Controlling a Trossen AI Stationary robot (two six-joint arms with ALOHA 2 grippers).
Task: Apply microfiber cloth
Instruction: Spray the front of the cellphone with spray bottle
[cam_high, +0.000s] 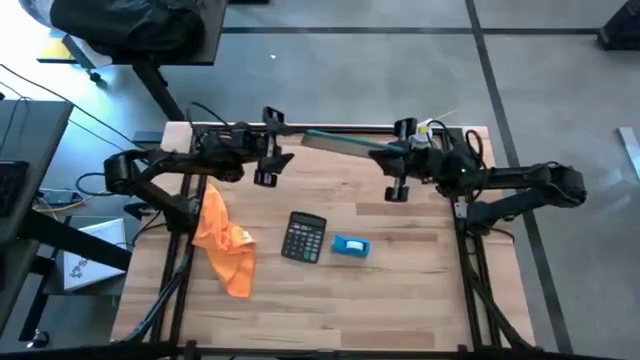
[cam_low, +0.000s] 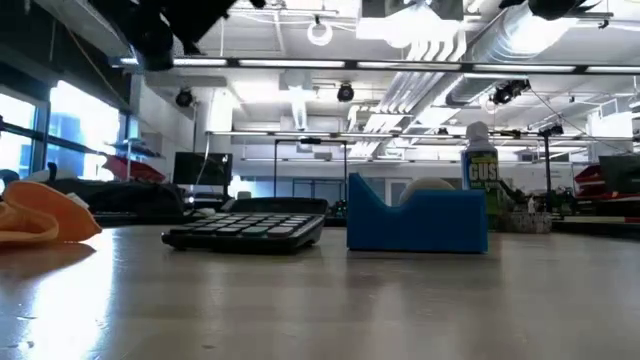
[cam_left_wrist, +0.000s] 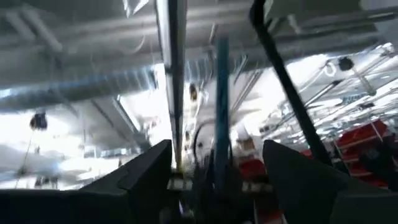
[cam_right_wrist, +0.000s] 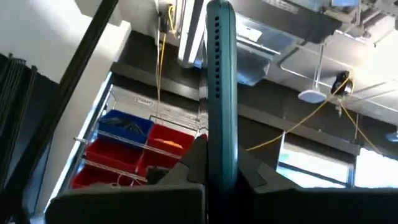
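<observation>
The blue tape dispenser sits just right of the calculator (cam_high: 303, 238), its tape roll visible; the cloth (cam_high: 224, 240) lies crumpled on the table (cam_high: 400, 290) left of the calculator, apart from it. Beyond the calculator, the right gripper (cam_right_wrist: 214, 168) clamps the edge of the teal slab (cam_high: 345, 146), held above the table's far side. The left gripper (cam_high: 268, 148) hovers wide open at the slab's other end, touching nothing.

The right gripper (cam_high: 398, 160) is clamped on the teal slab (cam_high: 345, 146), which spans the air between it and the open left gripper (cam_high: 267, 148), blocking a straight path across. Below both grippers the wooden table (cam_high: 400, 290) lies bare. Toward the near edge, the orange microfiber cloth (cam_high: 224, 240), calculator (cam_high: 304, 238) and blue tape dispenser stand in a row, with narrow gaps between them.
</observation>
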